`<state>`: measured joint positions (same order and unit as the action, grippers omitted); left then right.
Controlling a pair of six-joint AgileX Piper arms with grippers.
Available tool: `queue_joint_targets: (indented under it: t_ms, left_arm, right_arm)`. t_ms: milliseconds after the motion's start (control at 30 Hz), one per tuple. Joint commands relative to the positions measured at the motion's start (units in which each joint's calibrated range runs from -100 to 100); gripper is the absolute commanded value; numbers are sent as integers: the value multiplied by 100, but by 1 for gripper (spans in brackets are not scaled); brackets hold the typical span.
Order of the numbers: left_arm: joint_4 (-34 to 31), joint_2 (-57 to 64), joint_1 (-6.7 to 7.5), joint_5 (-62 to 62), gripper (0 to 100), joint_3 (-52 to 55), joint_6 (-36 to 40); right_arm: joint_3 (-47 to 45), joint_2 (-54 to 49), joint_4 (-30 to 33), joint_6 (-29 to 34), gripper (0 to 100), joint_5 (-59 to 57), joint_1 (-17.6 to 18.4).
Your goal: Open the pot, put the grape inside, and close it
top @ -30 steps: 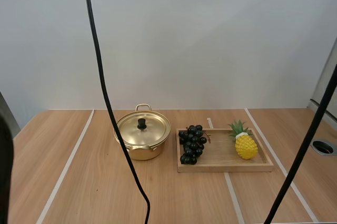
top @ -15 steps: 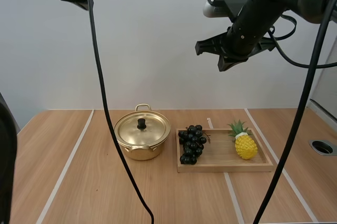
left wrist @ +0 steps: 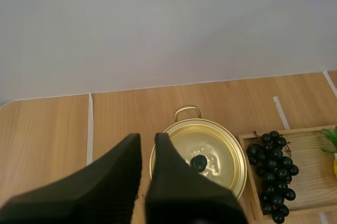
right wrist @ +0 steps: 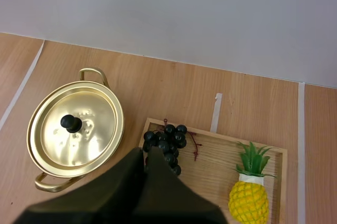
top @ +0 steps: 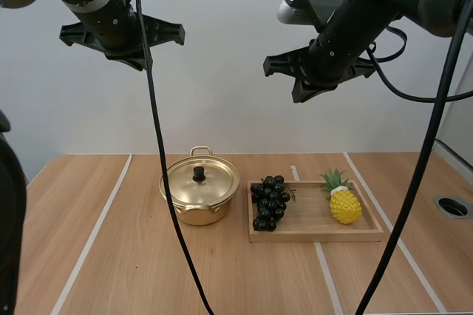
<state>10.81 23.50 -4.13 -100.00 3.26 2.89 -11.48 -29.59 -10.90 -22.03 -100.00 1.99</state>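
Observation:
A gold pot (top: pixel 199 195) with its lid on and a black knob (top: pixel 199 174) stands mid-table. Right of it, a bunch of dark grapes (top: pixel 270 201) lies at the left end of a wooden tray (top: pixel 310 234). My left arm (top: pixel 122 30) hangs high over the table's left side and my right arm (top: pixel 321 60) high over the tray. In the left wrist view my left gripper (left wrist: pixel 148 136) looks down on the pot's lid (left wrist: pixel 210 148), its fingers a narrow gap apart and holding nothing. My right gripper (right wrist: pixel 143 152) is slightly open, a dark wedge above the grapes (right wrist: pixel 166 142).
A yellow toy pineapple (top: pixel 344 202) lies on the tray's right half. A round hole (top: pixel 453 207) is set in the table near the right edge. Pale tape lines cross the wooden top. Bare table lies left of and in front of the pot.
Both arms have come down into the high view: the left arm dropped from the top edge, the right arm moved down and left. Pot, grapes and tray have not moved.

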Motion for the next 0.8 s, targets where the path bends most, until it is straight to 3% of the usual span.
queue_joint_targets:
  t_ms: [0, 33, 267, 533, 767]
  left_arm:
    - [149, 12, -1, 0, 78, 23, 87]
    - [198, 12, -1, 0, 100, 23, 23]
    - [330, 12, -1, 0, 100, 23, -248]
    - [660, 1, -1, 0, 100, 93, -838]
    - [820, 1, -1, 0, 100, 1092, -1335]
  right_arm:
    - [-36, -98, 126, -79, 83, 0, 2]
    - [-36, -98, 40, -79, 100, 0, 2]
    - [-36, -98, -599, -70, 100, 0, 2]
    - [-36, -98, -599, -70, 100, 0, 2]
    - [-36, -98, -525, -70, 100, 0, 2]
